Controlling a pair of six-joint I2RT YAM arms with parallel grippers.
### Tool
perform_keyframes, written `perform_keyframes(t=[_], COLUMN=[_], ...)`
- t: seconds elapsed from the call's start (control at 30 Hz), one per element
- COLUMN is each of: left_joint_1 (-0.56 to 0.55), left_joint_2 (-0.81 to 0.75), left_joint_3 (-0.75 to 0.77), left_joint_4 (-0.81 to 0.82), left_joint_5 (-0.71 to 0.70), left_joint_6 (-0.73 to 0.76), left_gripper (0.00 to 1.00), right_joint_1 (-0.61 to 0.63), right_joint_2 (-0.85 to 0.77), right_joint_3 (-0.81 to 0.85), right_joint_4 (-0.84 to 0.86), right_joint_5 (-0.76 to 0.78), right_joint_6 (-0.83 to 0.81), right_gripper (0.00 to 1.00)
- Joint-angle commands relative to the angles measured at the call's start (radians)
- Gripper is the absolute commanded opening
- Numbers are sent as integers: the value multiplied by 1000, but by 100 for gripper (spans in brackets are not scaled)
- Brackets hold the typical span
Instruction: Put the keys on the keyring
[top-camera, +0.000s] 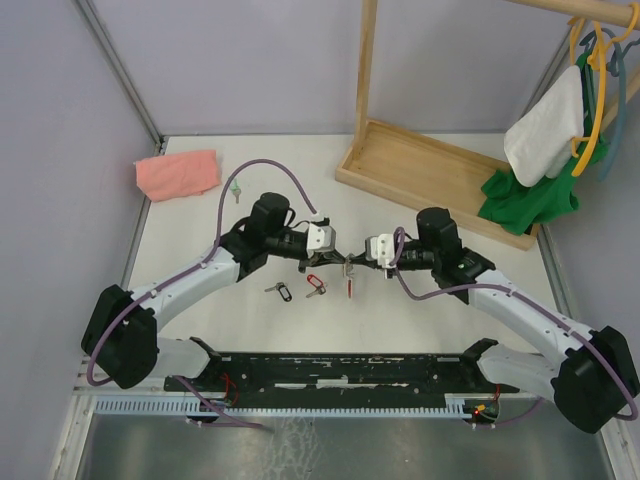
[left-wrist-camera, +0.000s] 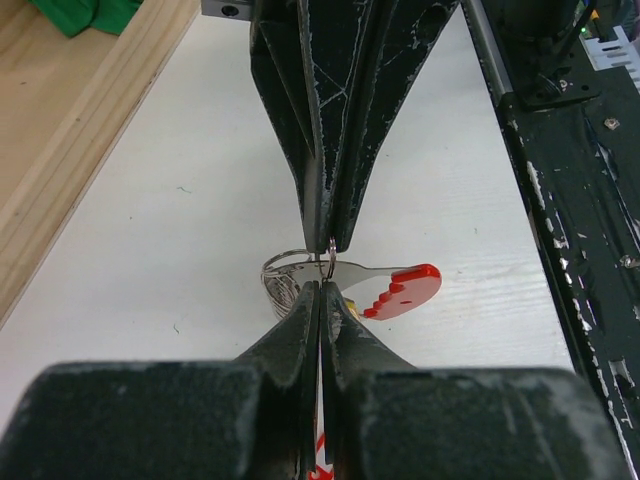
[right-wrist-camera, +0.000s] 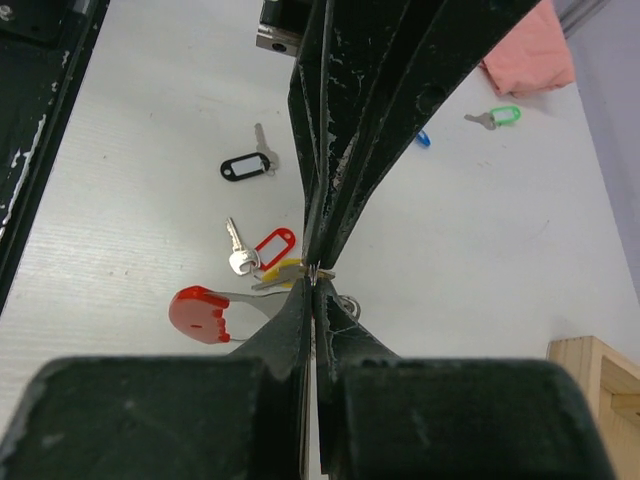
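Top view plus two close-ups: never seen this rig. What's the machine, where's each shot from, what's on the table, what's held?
Two robot arms are bolted at the near edge of a white table. The wide picture is from a fixed camera above and behind them; each close-up is from a camera on one wrist, looking forward. The left gripper and right gripper are both shut, tip to tip, on the keyring, a wire loop with a red crescent. Loose on the table: a black-tag key, red-tag key, green-tag key, blue-tag key and a pink cloth. A wooden rack stands behind.
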Motion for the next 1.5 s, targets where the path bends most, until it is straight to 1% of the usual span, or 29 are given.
perform_keyframes(t=[0.0,0.07,0.23,0.3,0.43,0.47,0.5,0.63,0.67,0.77,1.0,1.27,1.4,1.47], left_joint_1=[27,27,27,26,27,27,27,27,27,27,22,13,10,7], left_joint_2=[6,16,60,81,97,92,83,36,27,11,10,15,19,19], left_joint_3=[-22,-23,-25,-23,-23,-24,-27,-45,-48,-48,-40,-33,-26,-23], left_joint_4=[42,56,107,127,157,157,158,172,171,168,161,161,158,158], left_joint_5=[13,33,70,76,64,58,52,52,53,58,82,87,85,83], left_joint_6=[-58,-65,-94,-107,-128,-129,-129,-137,-139,-143,-143,-147,-158,-161], left_gripper=[3,3,3,3,3,3,3,3,3,3,3,3,3,3], right_joint_1=[-32,-38,-42,-43,-44,-44,-45,-45,-44,-44,-31,-16,0,25], right_joint_2=[-40,-35,-15,-7,-9,-14,-21,-35,-34,-14,36,47,24,-7], right_joint_3=[-53,-78,-124,-132,-143,-143,-136,-45,-27,14,71,90,89,82], right_joint_4=[334,469,690,729,730,711,656,247,180,59,-79,-141,-137,-116], right_joint_5=[-67,-79,-62,-58,-44,-43,-43,-46,-46,-58,-51,-22,9,79], right_joint_6=[195,263,378,402,400,394,365,132,97,28,-47,-70,-26,62], right_gripper=[1,1,0,1,1,1,1,2,3,9,15,22,25,25])
